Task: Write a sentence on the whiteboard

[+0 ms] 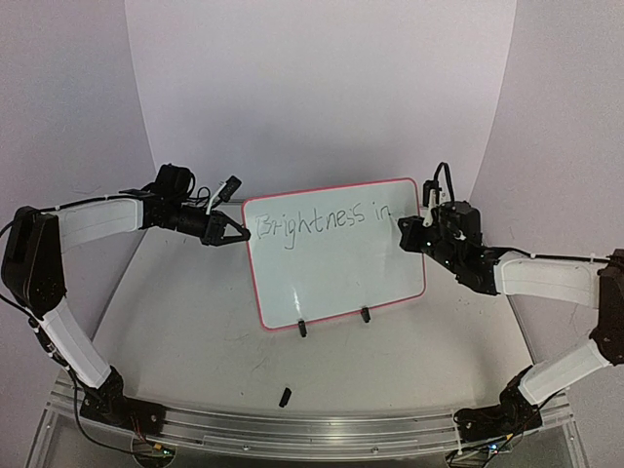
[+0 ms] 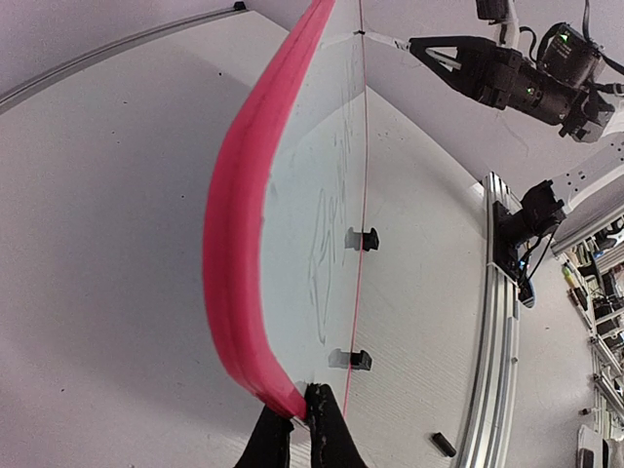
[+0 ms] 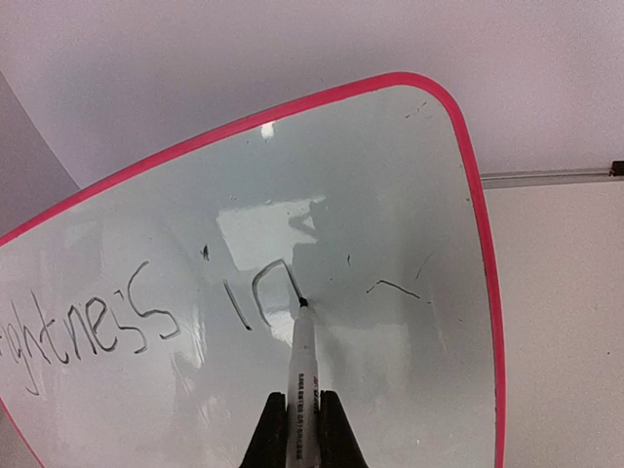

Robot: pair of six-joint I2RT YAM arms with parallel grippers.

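Two words of the sentence [image 1: 322, 222] done. Right gripper [image 3: 300, 414] clamps marker [image 3: 304, 356] at the n, left gripper [image 2: 293, 417] pinches whiteboard [image 1: 341, 278]; next needs second line.

Bench fittings and loose items: five entries.
White table [image 1: 175, 312], aluminium rail [image 1: 322, 429] along its near edge; curved white backdrop [image 1: 322, 88] behind; small black piece [image 1: 285, 397] lying on the table in front of the whiteboard [image 1: 336, 263], near the rail; marker pen [image 3: 303, 361], white barrel with dark print, black tip touching the whiteboard.
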